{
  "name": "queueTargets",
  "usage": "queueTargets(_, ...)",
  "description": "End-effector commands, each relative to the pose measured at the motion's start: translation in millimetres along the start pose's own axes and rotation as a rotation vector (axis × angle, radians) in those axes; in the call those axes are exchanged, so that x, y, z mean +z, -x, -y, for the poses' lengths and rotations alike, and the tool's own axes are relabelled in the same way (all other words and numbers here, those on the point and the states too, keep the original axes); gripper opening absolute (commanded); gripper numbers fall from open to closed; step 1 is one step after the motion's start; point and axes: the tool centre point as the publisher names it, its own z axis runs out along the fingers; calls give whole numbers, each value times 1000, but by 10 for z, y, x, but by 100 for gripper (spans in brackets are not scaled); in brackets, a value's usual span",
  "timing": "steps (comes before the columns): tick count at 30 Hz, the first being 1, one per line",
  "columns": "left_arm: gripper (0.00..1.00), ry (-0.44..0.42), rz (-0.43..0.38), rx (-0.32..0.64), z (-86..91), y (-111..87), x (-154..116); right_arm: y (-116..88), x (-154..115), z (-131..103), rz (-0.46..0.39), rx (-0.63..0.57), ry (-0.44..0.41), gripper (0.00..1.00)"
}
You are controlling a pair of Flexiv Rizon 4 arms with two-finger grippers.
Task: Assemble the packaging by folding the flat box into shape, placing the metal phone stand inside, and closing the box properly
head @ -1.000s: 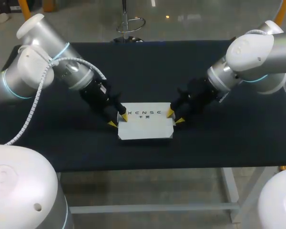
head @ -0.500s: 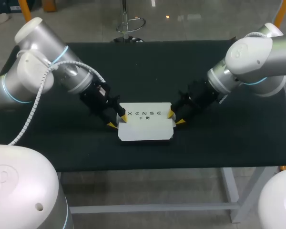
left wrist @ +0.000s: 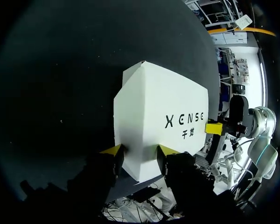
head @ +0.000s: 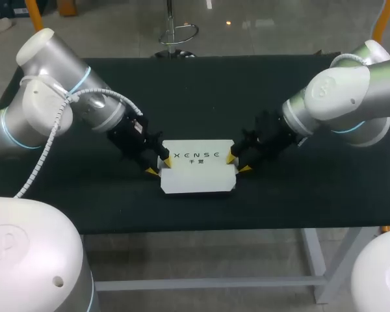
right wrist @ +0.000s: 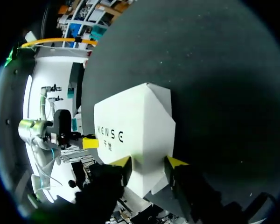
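Left claw (left wrist: pixel 140 150): clamped on the box (head: pixel 198 175). Its two yellow tips stand apart, with the box's left end wedged between them, and in my left wrist view each tip touches the cardboard from its own side.
Left claw from above: one tip sits at the left edge of the box's top face. The other is just outside that edge, low beside the end wall.
Right claw (right wrist: pixel 149 162): clamped on the same box at the opposite end. The fingers are spread, the right end fills the gap between them, and both tips press against it.
Right claw from above: one tip is on the right edge of the top face, and the other is just beyond it, nearer the front corner.
Box: white, folded into shape and closed. It lies flat with its printed face up, held between my two claws.
Box position: around the middle of the table (head: pixel 201 97), toward the front edge.
Table: covered in black cloth.
Arms: my left arm comes in from the left and my right arm from the right. Both slope down to the box ends.
Across the box: each wrist view shows one yellow tip of my other claw at the far end.
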Motion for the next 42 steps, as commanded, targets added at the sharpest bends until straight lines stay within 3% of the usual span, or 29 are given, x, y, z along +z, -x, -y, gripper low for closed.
queueTargets(1,49,-17,13,-7,-56,-1,13,19,-11,60,4,1,18,49)
queueTargets(11,57,-17,13,-7,-56,-1,13,19,-11,60,4,1,18,45)
queueTargets(21,48,-17,13,-7,-56,-1,13,19,-11,60,4,1,18,44)
queueTargets(29,56,-25,15,0,-59,-6,30,33,-5,43,2,2,13,47)
queueTargets(42,54,-54,-46,61,-43,-8,48,62,-2,14,-38,-1,2,46)
